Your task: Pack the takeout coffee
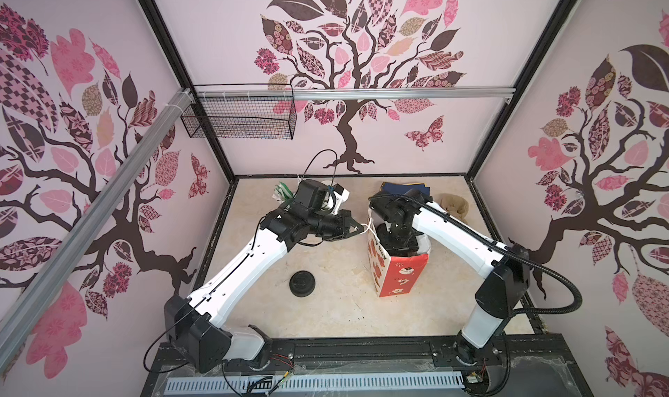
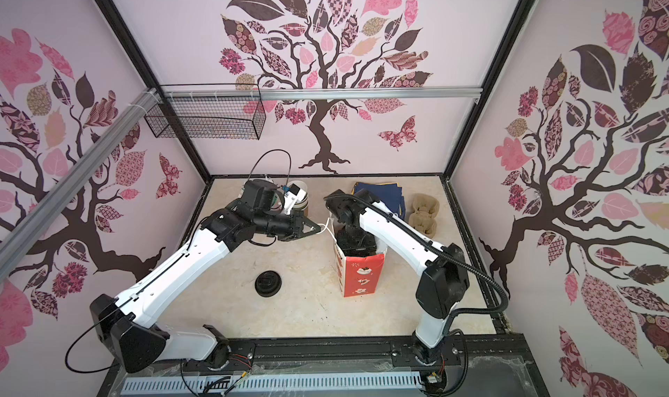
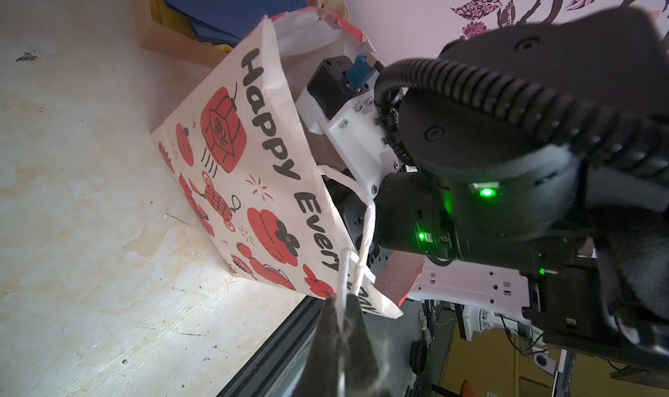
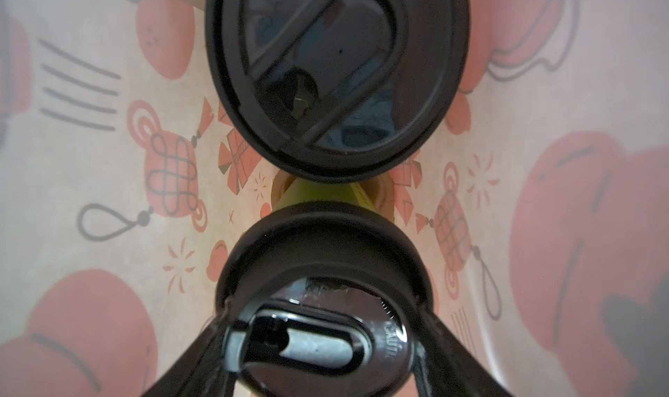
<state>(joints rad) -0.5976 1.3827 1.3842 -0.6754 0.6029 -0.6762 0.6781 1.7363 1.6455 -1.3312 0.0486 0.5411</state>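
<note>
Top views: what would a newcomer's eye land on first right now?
The red-and-white paper bag stands mid-table with the right arm plunged into its mouth. The left gripper is shut on its white string handle, holding that side open. In the right wrist view, two black-lidded cups sit inside: the far cup free, the nearer cup held by the right gripper.

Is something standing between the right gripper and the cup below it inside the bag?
Nothing visible does. The right gripper grips that cup directly; the second cup stands beside it in the bag, not between.
</note>
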